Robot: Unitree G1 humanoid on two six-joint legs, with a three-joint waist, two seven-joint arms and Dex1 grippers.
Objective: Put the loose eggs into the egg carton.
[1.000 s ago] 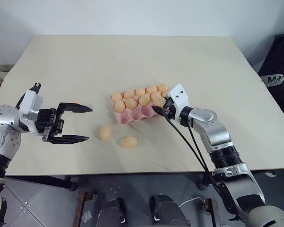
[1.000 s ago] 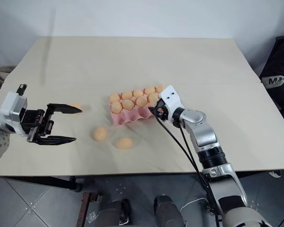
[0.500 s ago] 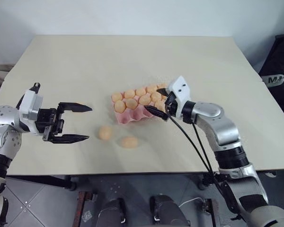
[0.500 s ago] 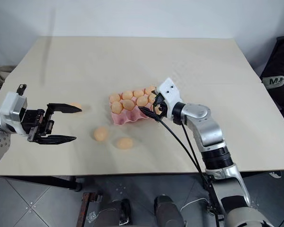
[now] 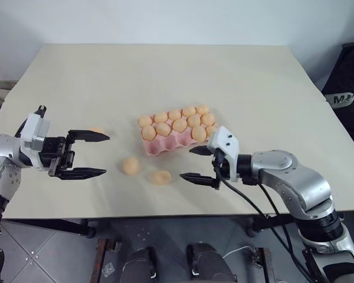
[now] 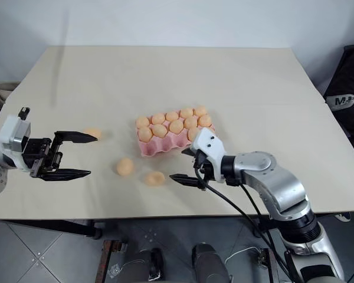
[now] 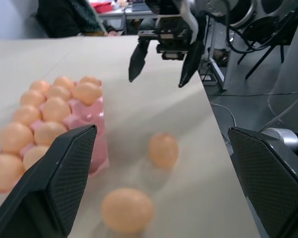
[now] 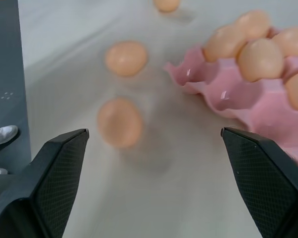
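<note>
The pink egg carton (image 5: 176, 134) sits mid-counter (image 5: 165, 76), its two far rows filled with eggs plus two more at the right end of the near row; the other near cups show bare pink. Three loose eggs lie on the counter: two just in front of the carton (image 5: 130, 165) (image 5: 161, 177) and one farther left (image 6: 92, 133). The right tool (image 5: 199, 164) hovers spread wide and empty beside the nearest egg; the left tool (image 5: 86, 154) likewise gapes empty.

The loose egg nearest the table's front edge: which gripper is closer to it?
Right. The right gripper sits just beside that egg, open; the left gripper is farther off, past another loose egg.
</note>
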